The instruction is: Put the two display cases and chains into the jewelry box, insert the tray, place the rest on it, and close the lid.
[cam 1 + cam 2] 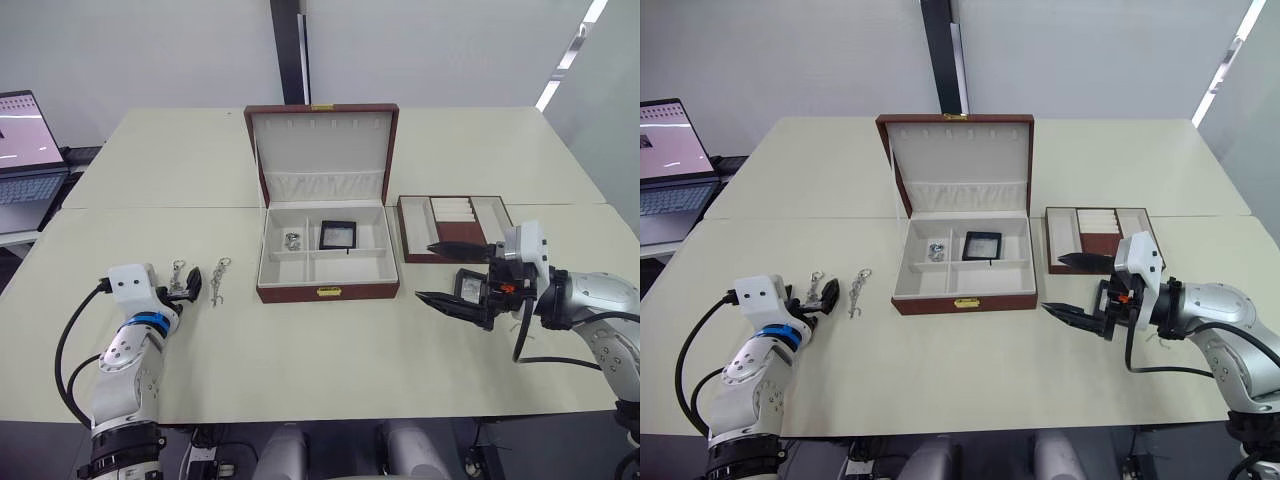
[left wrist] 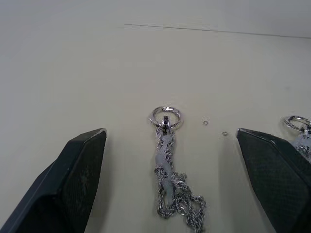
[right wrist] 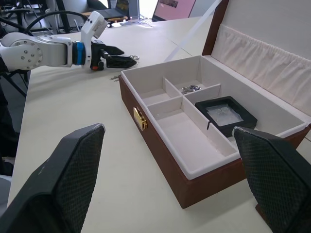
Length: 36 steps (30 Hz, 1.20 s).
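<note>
Box (image 1: pixel 328 291) open on tabletop (image 1: pixel 300 360): one case (image 1: pixel 338 235) and some chain (image 1: pixel 292 240) inside. Two chains (image 1: pixel 217 280) and tray (image 1: pixel 452 225) left outside. Left hand (image 2: pixel 170 179) spread over one chain; right hand (image 1: pixel 445 272) released, empty.

Place: office or lab | Evidence: pale tables (image 1: pixel 330 370) pushed together, open laptop (image 1: pixel 25 150) left of them, plain white walls (image 1: pixel 150 50)
</note>
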Motion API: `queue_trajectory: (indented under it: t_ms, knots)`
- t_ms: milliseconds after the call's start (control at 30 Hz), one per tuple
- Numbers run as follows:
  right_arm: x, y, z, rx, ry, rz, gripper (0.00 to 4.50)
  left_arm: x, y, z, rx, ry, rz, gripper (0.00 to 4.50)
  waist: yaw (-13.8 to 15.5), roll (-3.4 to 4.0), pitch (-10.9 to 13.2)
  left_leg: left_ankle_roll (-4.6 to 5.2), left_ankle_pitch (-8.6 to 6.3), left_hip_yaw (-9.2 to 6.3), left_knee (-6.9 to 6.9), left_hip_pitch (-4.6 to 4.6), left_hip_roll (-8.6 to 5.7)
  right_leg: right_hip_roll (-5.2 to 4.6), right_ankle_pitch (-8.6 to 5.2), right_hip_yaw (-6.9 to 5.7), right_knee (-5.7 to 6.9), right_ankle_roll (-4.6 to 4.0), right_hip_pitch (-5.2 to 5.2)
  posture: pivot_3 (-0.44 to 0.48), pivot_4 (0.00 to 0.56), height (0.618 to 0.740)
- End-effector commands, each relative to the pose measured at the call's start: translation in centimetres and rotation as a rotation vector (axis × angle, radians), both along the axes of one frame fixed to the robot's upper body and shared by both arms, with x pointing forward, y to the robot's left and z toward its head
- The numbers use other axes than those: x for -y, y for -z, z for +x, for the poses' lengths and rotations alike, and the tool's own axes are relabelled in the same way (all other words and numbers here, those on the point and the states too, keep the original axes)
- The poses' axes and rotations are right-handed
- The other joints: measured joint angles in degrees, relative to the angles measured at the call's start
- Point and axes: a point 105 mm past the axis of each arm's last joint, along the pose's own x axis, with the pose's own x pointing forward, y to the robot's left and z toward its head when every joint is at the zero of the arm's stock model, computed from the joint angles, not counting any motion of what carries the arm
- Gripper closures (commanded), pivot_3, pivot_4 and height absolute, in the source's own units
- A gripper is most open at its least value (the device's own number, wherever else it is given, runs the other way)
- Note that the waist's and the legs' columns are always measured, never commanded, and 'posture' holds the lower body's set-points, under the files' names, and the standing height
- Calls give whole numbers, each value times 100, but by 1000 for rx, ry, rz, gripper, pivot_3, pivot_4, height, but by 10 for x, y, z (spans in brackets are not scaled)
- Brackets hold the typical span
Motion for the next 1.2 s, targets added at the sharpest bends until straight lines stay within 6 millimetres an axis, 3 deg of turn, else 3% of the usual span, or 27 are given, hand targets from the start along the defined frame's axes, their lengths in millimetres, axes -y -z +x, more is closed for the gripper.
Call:
queue_trajectory:
  t_ms: [33,200,700,800,1200]
  knots:
    - [0,-10,0,48,0,-2,0,-8,7,-3,-54,-9,-37,76,-4,2,-1,0,0,2,-1,1,0,0,0,1,0,0,0,0,150,740]
    - [0,-11,2,49,7,-1,0,-3,22,-2,-157,60,18,76,-3,17,-12,0,0,2,-1,5,0,2,0,2,1,0,2,0,150,740]
    - [2,-10,3,46,22,0,0,5,33,-4,-221,94,-13,76,2,64,-57,0,0,2,-2,9,-4,-2,0,2,-4,0,12,0,150,740]
    - [2,-10,3,43,20,0,0,5,35,-6,-226,92,-13,624,1,66,-60,1,0,2,-2,9,-4,-3,0,2,-5,0,13,0,150,740]
    - [3,-10,3,40,20,-7,0,4,38,-8,-223,72,-31,3911,-12,82,-73,1,0,2,-3,14,-3,-1,-1,3,-5,0,17,0,150,740]
